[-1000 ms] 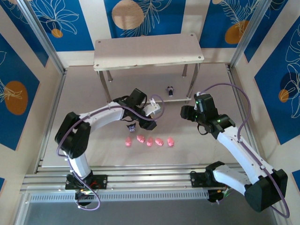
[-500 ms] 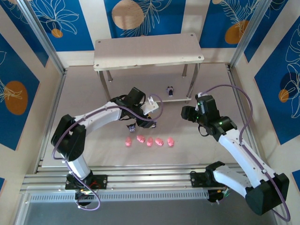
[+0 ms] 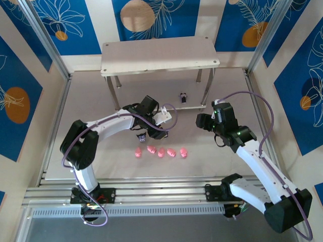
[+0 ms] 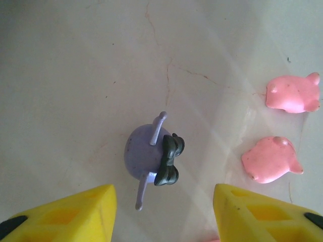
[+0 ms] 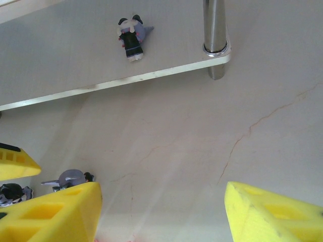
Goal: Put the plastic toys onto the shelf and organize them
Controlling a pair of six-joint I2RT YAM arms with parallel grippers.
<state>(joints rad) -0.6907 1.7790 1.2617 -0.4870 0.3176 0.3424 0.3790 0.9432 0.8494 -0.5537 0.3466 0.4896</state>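
Yellow pads of my left tool (image 4: 162, 201) stand wide apart above the desk (image 4: 75, 60), holding nothing. A purple toy (image 4: 151, 159) lies on the desk just ahead of the gap, touching neither pad. In front of it, five pink pigs (image 3: 161, 152) lie in a row on the desk, in front of the shelf (image 3: 160, 54). One dark figurine (image 5: 132, 38) sits on the shelf's lower board, near a metal leg (image 5: 215, 35). My right tool (image 5: 162, 201) hangs wide open and empty, near that board.

Five pink pigs (image 3: 161, 152) lie rowed; a dark figurine (image 3: 183, 97) occupies the shelf (image 3: 159, 55).
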